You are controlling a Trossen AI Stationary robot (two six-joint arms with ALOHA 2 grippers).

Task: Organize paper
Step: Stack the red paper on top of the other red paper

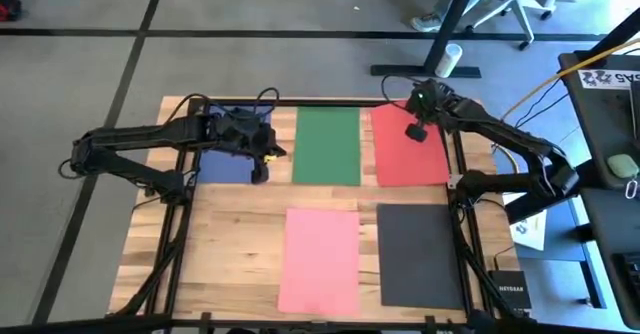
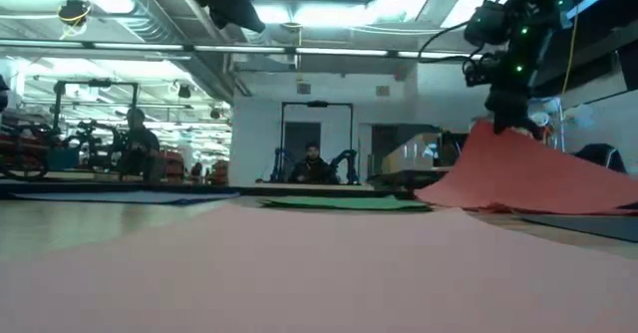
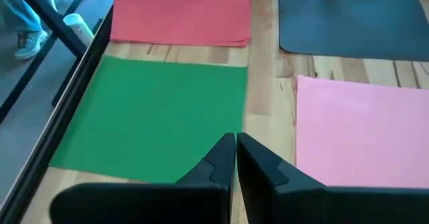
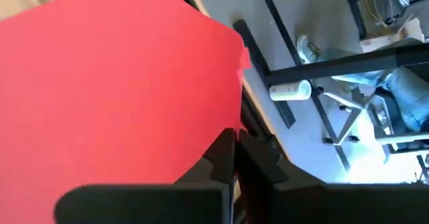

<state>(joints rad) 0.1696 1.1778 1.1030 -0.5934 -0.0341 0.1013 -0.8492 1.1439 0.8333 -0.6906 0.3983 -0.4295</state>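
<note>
The right gripper [image 1: 417, 131] has its fingers closed on the far edge of the red sheet [image 1: 410, 146], lifting it off the worktop [image 1: 240, 224]; the sheet's long axis runs far-to-near. The left gripper [image 1: 266, 156], fingers closed and empty, hovers between the blue sheet [image 1: 225, 164] and the green sheet [image 1: 327, 144].

Even, bright light – ceiling lamps [image 2: 329, 14] glare in low view – near pink sheet [image 2: 299, 273] blurred.
</note>
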